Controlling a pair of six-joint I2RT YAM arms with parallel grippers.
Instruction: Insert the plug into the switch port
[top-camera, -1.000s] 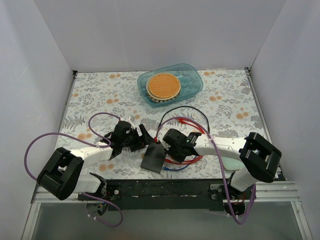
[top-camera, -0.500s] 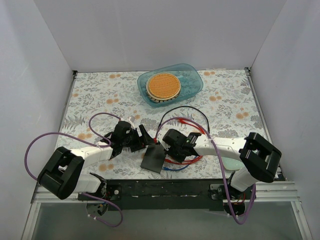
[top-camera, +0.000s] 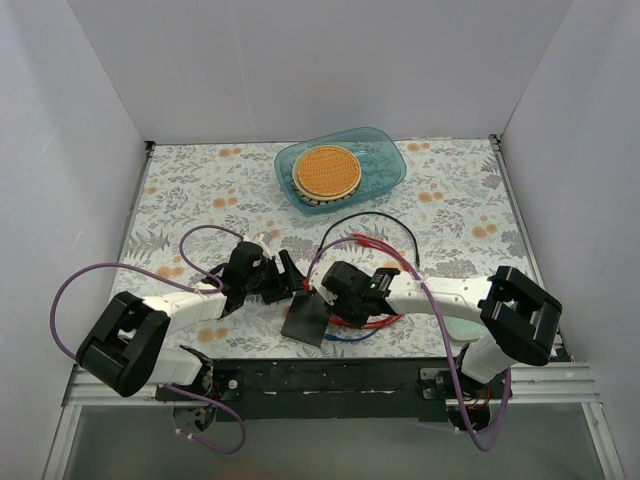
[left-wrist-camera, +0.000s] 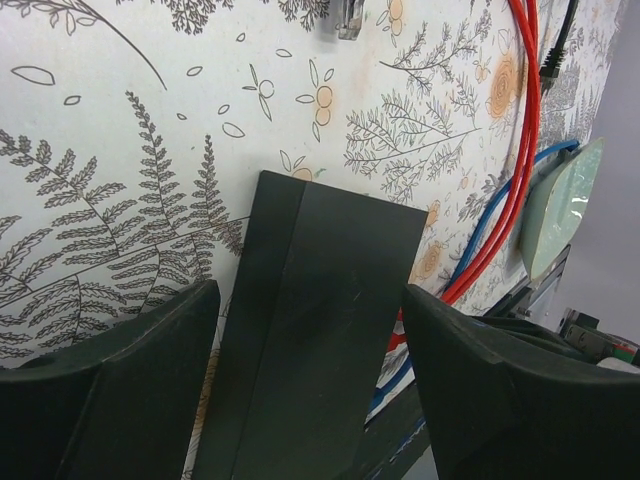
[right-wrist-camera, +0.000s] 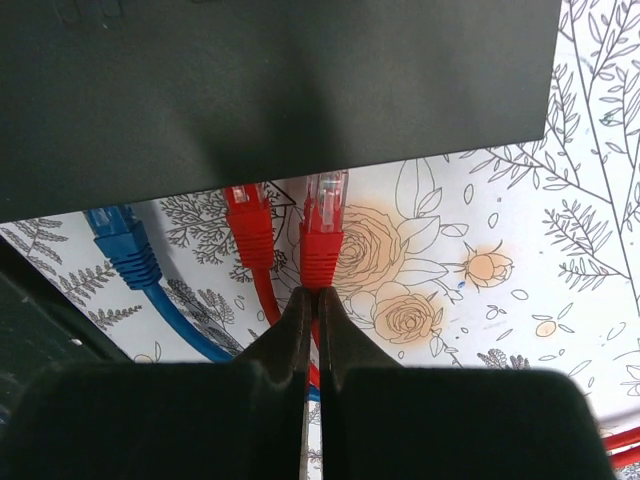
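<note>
The switch (top-camera: 308, 318) is a flat black box lying near the table's front edge. My left gripper (top-camera: 290, 281) is open and straddles its far end; in the left wrist view the switch (left-wrist-camera: 310, 330) lies between the two fingers (left-wrist-camera: 120, 390) with gaps on both sides. My right gripper (top-camera: 331, 290) is shut on a red cable just behind its red plug (right-wrist-camera: 322, 235). The plug's clear tip points at the switch's port edge (right-wrist-camera: 270, 90) and almost touches it. A second red plug (right-wrist-camera: 248, 225) and a blue plug (right-wrist-camera: 120, 245) sit at the same edge.
A blue bowl (top-camera: 385, 160) holding an orange disc stands at the back. Red, black and blue cables (top-camera: 375, 245) loop on the flowered cloth around the right arm. A pale green pad (top-camera: 462, 325) lies at the front right. A loose clear plug (left-wrist-camera: 348, 18) lies beyond the switch.
My right gripper has moved left with the red plug, closing up to the switch's edge. The cable loops have shifted with it. The left gripper has held still.
</note>
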